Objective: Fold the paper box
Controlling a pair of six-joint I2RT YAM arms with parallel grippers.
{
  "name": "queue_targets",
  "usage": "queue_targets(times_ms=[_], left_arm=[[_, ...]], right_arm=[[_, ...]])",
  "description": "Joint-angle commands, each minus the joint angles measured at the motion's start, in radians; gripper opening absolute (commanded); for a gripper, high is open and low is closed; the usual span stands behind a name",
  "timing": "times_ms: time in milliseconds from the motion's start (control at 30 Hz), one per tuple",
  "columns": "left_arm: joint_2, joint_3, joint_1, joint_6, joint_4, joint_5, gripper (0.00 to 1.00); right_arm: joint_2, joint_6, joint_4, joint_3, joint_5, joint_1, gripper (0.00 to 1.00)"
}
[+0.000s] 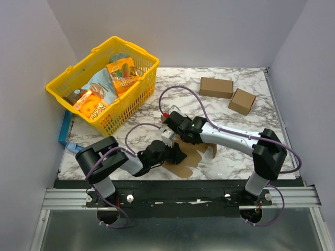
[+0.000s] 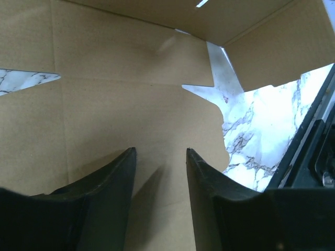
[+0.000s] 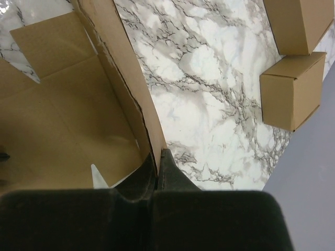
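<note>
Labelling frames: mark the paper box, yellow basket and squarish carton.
paper box (image 2: 115, 104): left wrist view, flat inner panel.
yellow basket (image 1: 138, 97): top external view, right side wall.
squarish carton (image 1: 242, 101): top external view, top face.

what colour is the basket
The basket is bright yellow; the top view shows it best.

walls (image 1: 183, 31): plain grey | table (image 1: 233, 117): white marbled top | rail (image 1: 178, 198): metal, front

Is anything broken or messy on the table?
Nothing looks spilled. The brown cardboard die-cut paper box is half folded: one side stands up, pinched by the right end effector, and a ragged dark line runs along that side, maybe a gap between layers.
</note>
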Motion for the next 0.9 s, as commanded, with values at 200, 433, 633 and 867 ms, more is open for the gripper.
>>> queue_targets(times_ms=[200, 433, 633, 867], left_arm=[[-0.254, 0.010, 0.015, 0.094, -0.298, -0.124, 0.81], [-0.266, -0.016, 0.127, 0.120, -0.309, -0.092, 0.85], [-0.143, 0.065, 0.195, 0.134, -0.254, -0.049, 0.85], [0.007, 0.154, 0.235, 0.113, -0.149, 0.063, 0.82]], right_arm=[[0.051, 0.169, -0.073, -0.005, -0.040, 0.008, 0.01], [0.034, 0.167, -0.062, -0.008, -0.057, 0.008, 0.01], [0.029, 0.167, -0.062, -0.006, -0.075, 0.010, 0.01], [0.023, 0.169, -0.067, -0.005, -0.075, 0.008, 0.01]])
